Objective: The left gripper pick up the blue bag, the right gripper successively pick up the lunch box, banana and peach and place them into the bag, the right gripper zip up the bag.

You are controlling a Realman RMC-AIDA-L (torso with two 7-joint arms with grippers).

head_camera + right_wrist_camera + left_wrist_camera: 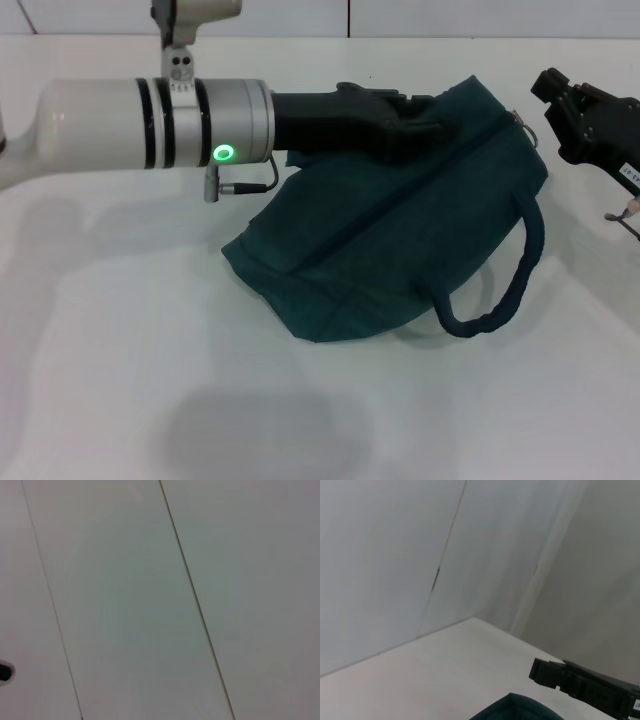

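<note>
Fingers of the left gripper [425,125] are pressed against the upper edge of the blue bag [400,230]; whether fabric is actually pinched between them cannot be told, since they merge with the dark cloth. Fingers of the right gripper [550,95] are seen in the head view at the far right, apart from the bag, near the metal ring pull [527,127]; open or closed cannot be told.

Only the head view shows the whole bag: dark teal-blue soft fabric, slumped on the white table [150,350], a long zipper line running diagonally across it, one padded loop handle [505,290] hanging toward the front right. A green light [224,153] is lit on the silver cylinder of the left arm.

In the left wrist view only a small corner of the bag [520,709] is caught, plus the right gripper [540,671] farther off, the table [445,670] and white wall panels [395,555].

In the right wrist view only pale panels with thin seams are seen; no bag, no fingers.

A small white label sits on the right gripper; its writing is unreadable.
</note>
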